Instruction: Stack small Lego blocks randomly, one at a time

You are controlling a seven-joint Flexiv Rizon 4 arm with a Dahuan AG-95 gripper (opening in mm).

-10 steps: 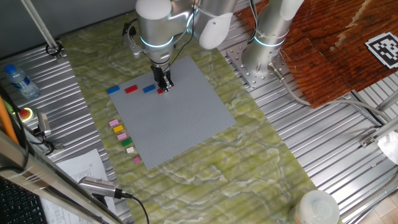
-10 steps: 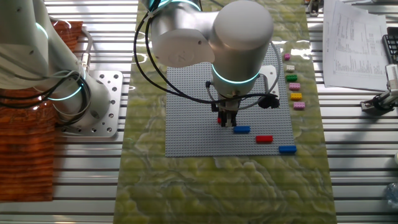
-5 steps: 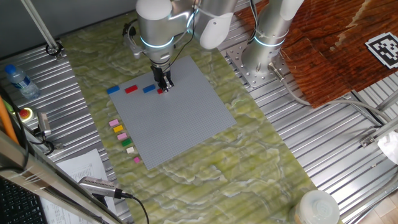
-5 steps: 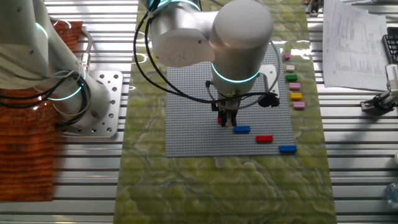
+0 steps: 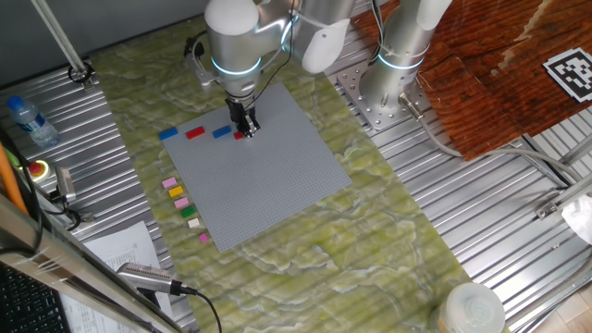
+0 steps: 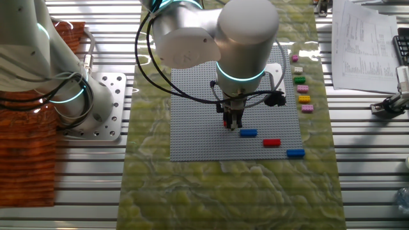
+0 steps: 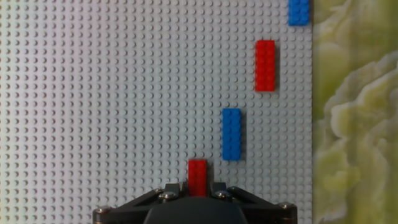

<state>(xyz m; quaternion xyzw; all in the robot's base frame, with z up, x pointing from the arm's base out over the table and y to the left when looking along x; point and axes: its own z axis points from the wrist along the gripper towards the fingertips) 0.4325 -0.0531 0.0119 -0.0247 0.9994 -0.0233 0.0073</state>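
My gripper [image 5: 245, 128] stands low over the far edge of the grey baseplate [image 5: 268, 176], its jaws closed on the sides of a small red brick [image 7: 198, 176] that rests on the plate. The gripper shows in the other fixed view [image 6: 233, 122] and in the hand view [image 7: 198, 186]. A blue brick [image 7: 232, 134], a red brick [image 7: 265, 65] and another blue brick [image 7: 298, 11] lie in a row beside it on the plate. Several loose pink, yellow, green and cream bricks [image 5: 185, 208] lie in a line off the plate's left edge.
A second arm's base [image 5: 398, 83] stands behind the plate on the right. A water bottle [image 5: 28, 120], papers and a microphone [image 5: 148, 277] lie at the left. The plate sits on a green marbled mat [image 5: 370, 240].
The arm's upper body has shifted very slightly; the gripper and the red brick stay in the same place on the plate.
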